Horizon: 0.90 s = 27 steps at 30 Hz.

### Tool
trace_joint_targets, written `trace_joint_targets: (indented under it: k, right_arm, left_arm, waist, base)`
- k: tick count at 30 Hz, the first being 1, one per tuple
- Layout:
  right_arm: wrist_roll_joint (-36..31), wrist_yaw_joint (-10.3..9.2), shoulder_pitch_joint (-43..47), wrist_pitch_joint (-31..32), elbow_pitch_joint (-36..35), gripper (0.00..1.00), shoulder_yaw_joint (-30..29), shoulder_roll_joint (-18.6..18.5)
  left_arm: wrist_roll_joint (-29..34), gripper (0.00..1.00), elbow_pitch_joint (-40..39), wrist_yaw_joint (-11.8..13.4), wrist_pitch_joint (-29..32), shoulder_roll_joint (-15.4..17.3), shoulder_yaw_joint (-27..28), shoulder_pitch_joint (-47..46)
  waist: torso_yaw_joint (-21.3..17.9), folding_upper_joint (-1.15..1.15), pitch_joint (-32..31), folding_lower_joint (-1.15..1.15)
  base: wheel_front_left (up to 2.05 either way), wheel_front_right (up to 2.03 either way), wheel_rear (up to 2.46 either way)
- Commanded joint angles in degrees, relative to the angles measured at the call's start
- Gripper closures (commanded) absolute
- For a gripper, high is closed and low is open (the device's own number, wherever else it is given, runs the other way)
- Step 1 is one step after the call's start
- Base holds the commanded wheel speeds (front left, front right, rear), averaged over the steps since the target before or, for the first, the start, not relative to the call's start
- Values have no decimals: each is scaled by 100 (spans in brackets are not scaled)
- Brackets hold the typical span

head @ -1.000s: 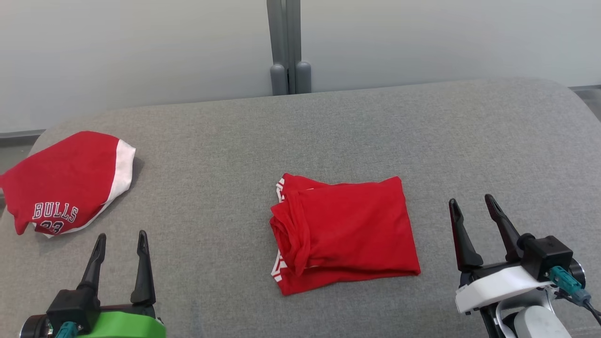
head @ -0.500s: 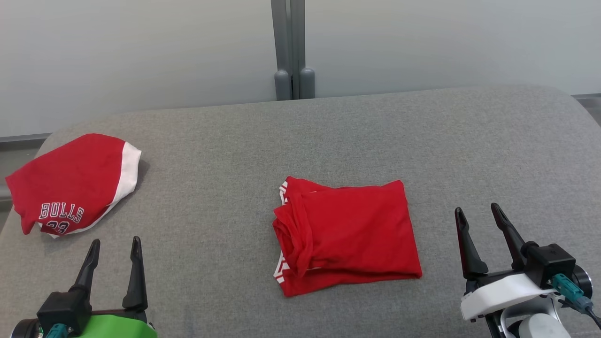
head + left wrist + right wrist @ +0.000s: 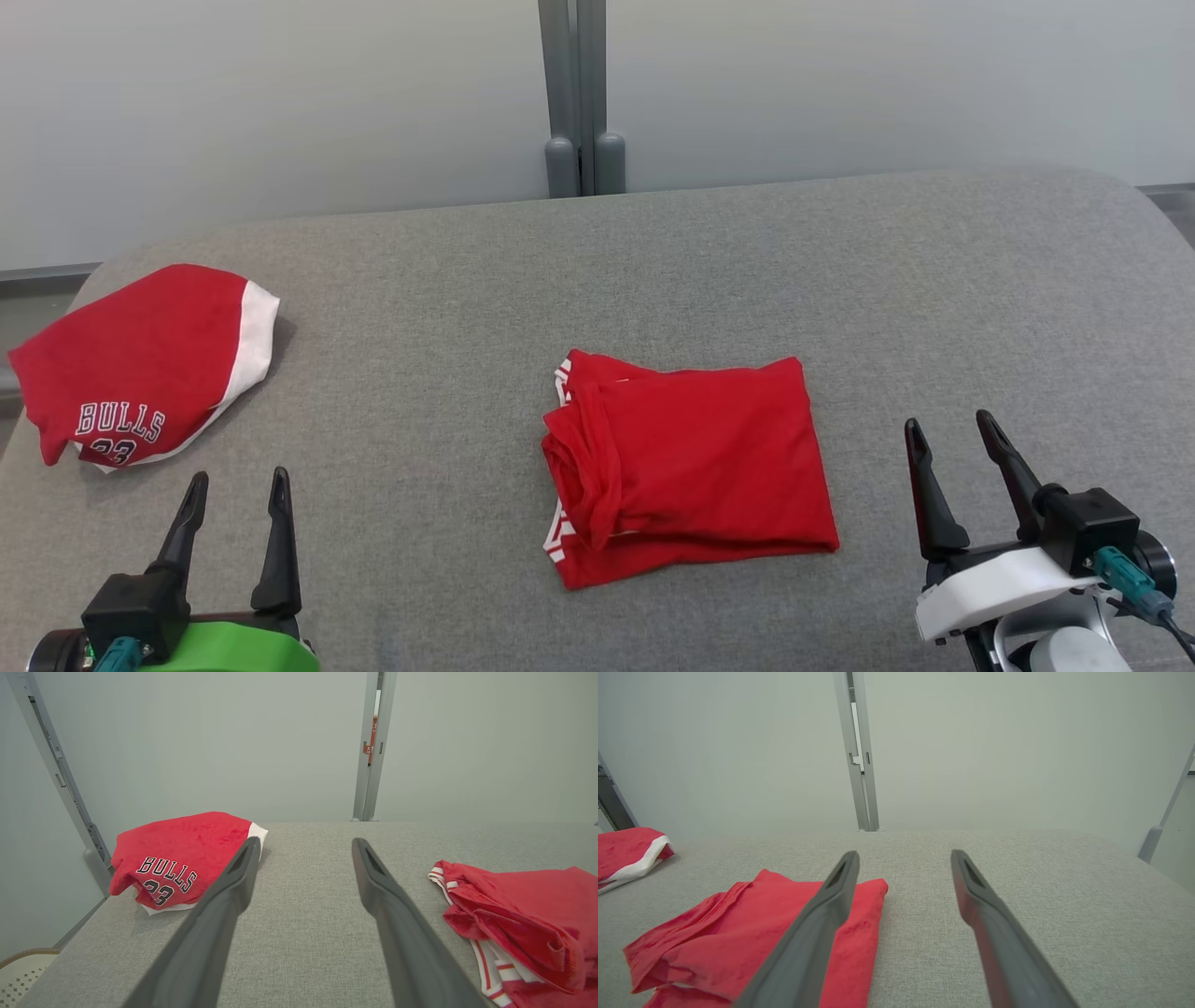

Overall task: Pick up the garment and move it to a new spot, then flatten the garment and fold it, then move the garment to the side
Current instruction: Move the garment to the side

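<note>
Item: garment (image 3: 686,467), red, folded, centre of table (image 3: 420,327); long axis left-right, bunched striped edge toward the robot's left; left end effector (image 3: 238,476) and right end effector (image 3: 948,420) both spread, empty (well clear of cloth); step, by my reading: shifting aside; you need a grip that keeps the fold.

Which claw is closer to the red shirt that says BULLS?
The left one. The left claw sits just on the robot's side of the Bulls shirt, not touching it. The right claw is far across the grey surface, beyond the folded red garment.
</note>
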Motion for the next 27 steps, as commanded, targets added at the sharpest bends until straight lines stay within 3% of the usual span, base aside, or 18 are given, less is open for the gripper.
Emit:
trace_joint_targets:
  k: [1, 27]
  right_arm:
    - [-42, -8, 27, -15, 17, 0, 9, -13]
    - [-31, -8, -136, 64, 65, 0, 132, 6]
  left_arm:
    - [-58, 0, -26, 32, -4, 40, -1, 84]
    - [-86, 0, 96, 144, -71, 82, -130, -30]
  waist:
    - [0, 0, 4, 0]
    - [73, 0, 30, 0]
  base:
    - [0, 0, 0]
    - [0, 0, 0]
